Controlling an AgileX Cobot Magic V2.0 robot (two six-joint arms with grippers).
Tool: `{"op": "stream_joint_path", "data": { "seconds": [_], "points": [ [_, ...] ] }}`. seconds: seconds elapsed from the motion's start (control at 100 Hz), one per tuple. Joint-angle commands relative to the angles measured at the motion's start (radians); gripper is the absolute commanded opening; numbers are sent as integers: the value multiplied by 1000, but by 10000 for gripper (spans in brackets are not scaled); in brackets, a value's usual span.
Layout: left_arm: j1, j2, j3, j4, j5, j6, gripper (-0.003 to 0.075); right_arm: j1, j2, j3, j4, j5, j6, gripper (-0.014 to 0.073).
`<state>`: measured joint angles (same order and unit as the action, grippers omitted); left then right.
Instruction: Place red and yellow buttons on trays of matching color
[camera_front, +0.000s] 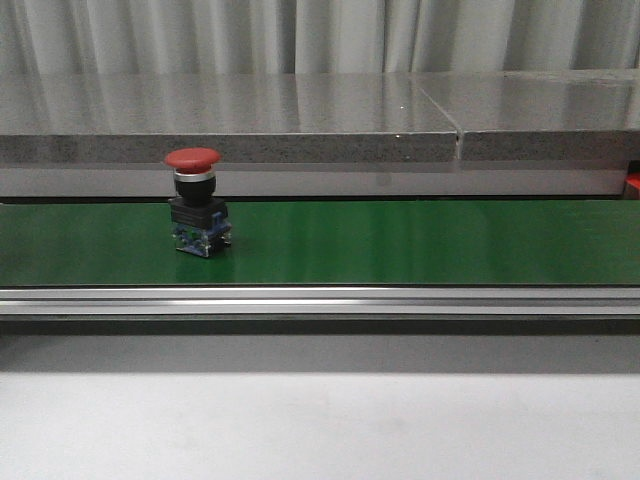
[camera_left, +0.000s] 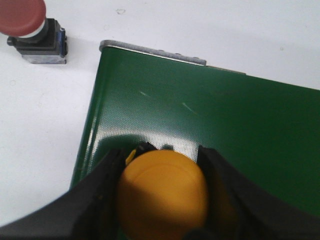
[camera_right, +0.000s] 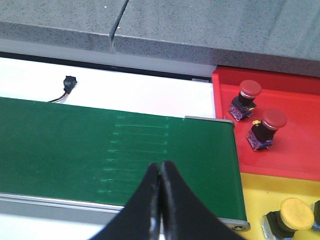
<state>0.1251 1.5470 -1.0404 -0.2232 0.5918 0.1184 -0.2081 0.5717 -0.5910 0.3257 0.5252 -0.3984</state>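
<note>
The left gripper (camera_left: 162, 200) pinches a yellow dome-capped push button (camera_left: 162, 197) above the green conveyor belt (camera_left: 240, 130); a glancing grip could let it slip. The right gripper (camera_right: 161, 200), pressed together, may miss the red mushroom-capped button (camera_front: 196, 215) riding the belt.

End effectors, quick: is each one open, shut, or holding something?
Left end effector: shut on the yellow button.
Right end effector: shut, holding nothing.
</note>
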Motion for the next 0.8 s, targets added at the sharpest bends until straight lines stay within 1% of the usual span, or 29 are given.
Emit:
{"op": "stream_joint_path", "data": {
  "seconds": [0.0,0.01,0.03,0.07,0.08,0.1,0.11,0.14,0.16,0.19,0.21,0.25,0.3,0.38,0.43,0.63,0.79],
  "points": [
    [-5,-18,-20,-13,-36,-2,176,-2,-1,-27,6,-66,-7,-68],
    [-5,-19,-20,-13,-34,-2,205,-2,-1,-27,6,-66,-7,-68],
    [-5,-19,-20,-13,-34,-2,237,-2,-1,-27,6,-66,-7,-68],
    [-5,-19,-20,-13,-34,-2,343,-2,-1,-27,6,-66,-7,-68],
    [-5,-19,-20,-13,-34,-2,381,-2,-1,-27,6,-66,-7,-68],
    [-5,-19,-20,-13,-35,-2,419,-2,-1,-27,6,-66,-7,-68],
    [-7,-19,-20,-13,-38,-2,456,-2,-1,-27,6,-66,-7,-68],
    [-7,-19,-20,-13,-41,-2,527,-2,-1,-27,6,-66,-7,-68],
    [-7,-19,-20,-13,-46,-2,589,-2,-1,-27,6,-66,-7,-68],
    [-7,-19,-20,-13,-49,-2,629,-2,-1,-27,6,-66,-7,-68],
    [-7,-19,-20,-13,-51,-2,670,-2,-1,-27,6,-66,-7,-68],
    [-7,-19,-24,-13,-53,1,704,-2,-1,-27,6,-66,-7,-68],
    [-7,-19,-31,-13,-53,2,699,-2,-1,-27,6,-66,-7,-68],
    [-9,-23,-55,-13,-53,2,670,-2,-1,-27,6,-66,-7,-68],
    [-13,-28,-74,-14,-53,25,657,-2,-1,-27,6,-66,-7,-68],
    [-59,-65,-130,-22,-55,50,657,-2,-1,-27,6,-66,-7,-68],
    [-111,-132,-137,-36,-67,50,657,-2,-1,-27,6,-66,-7,-68]
  ]
}}
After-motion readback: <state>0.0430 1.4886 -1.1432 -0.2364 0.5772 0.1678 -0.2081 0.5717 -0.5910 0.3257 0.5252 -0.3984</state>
